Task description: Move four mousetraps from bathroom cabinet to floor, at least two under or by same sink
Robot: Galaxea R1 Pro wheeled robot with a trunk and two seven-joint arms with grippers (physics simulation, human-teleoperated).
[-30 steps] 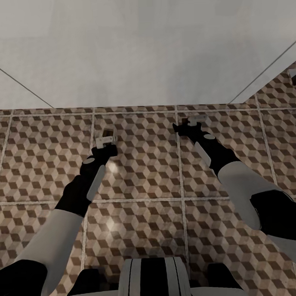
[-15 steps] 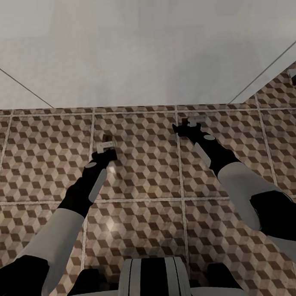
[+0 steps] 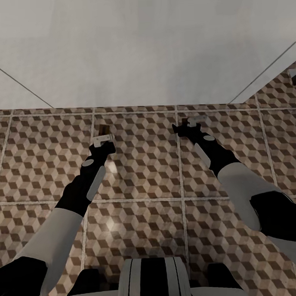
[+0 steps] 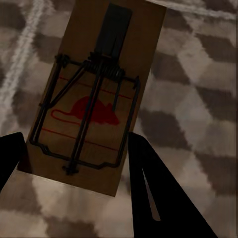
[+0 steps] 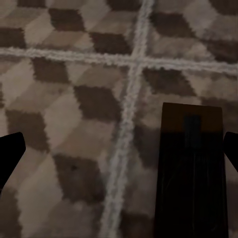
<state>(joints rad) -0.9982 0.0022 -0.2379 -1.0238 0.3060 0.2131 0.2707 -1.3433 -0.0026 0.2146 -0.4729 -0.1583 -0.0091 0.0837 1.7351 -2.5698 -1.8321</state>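
A tan mousetrap with dark wire and a red mouse print sits between my left gripper's fingers, which are shut on its sides near one end, just above the cube-patterned bathroom floor. From the head view that gripper holds the mousetrap a little short of the sink's white boxy vanity. My right gripper hangs low over the tiles, close to the vanity. Its fingers are spread wide open around a second mousetrap, which lies flat on the floor in shadow.
Pale grout lines cross the tiles between my arms. A small pale object shows at the far right edge, beside the vanity's corner. My own base is at the near edge.
My left gripper dipped toward me, then moved back out toward the vanity and slightly left, carrying the mousetrap with it. The right arm has barely moved.
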